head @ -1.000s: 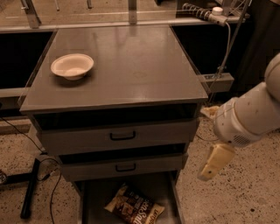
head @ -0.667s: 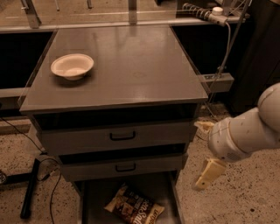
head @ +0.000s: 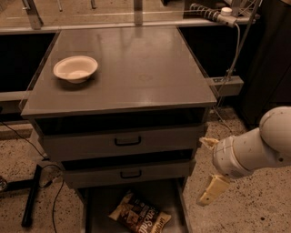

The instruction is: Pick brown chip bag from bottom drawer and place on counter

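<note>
The brown chip bag [head: 140, 215] lies flat on the grey floor of the open bottom drawer [head: 98, 210], at the bottom of the view. The counter [head: 141, 73] is the grey cabinet top above it. My gripper [head: 207, 169] is at the right of the cabinet, level with the lower handled drawer, above and to the right of the bag and apart from it. Its two tan fingers [head: 212, 190] are spread wide and hold nothing. The white arm reaches in from the right edge.
A white bowl [head: 75, 68] sits on the counter's left side. Two shallower drawers with black handles [head: 127, 142] stand slightly pulled out above the bottom one. A black stand leg and cables [head: 32, 193] lie on the speckled floor at left. A power strip [head: 213, 13] hangs at the back right.
My arm and gripper have moved down and a little left, along the cabinet's right side toward the bottom drawer. The bag and the bowl have not moved.
</note>
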### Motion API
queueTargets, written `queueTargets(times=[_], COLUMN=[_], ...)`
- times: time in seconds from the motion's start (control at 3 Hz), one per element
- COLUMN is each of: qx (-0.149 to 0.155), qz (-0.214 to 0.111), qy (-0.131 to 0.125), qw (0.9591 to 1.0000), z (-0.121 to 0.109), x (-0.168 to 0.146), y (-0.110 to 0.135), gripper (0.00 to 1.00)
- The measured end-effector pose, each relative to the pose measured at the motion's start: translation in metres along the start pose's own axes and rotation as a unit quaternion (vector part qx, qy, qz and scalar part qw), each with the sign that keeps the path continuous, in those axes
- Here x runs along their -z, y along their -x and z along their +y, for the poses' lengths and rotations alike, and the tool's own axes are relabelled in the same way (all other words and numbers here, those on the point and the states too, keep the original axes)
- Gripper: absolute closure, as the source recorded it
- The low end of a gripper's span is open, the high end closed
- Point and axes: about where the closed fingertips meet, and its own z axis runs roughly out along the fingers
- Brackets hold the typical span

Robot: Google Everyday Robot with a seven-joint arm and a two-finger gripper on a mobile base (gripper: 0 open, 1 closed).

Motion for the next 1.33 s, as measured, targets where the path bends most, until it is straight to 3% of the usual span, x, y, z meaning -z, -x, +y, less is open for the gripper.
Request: queueTargets(times=[0.33,0.67,1.33], qx=[-0.011,-0.033,-0.072], qz=[-0.003,-0.011,-0.065], qy=[-0.006,-0.008,-0.009], qw=[0.9999,0.9994,0.9953], z=[0.0,0.008,0.019], x=[-0.029,-0.092,-0.187], y=[-0.018,-0.056,-0.104], gripper=[0.0,0.0,0.0])
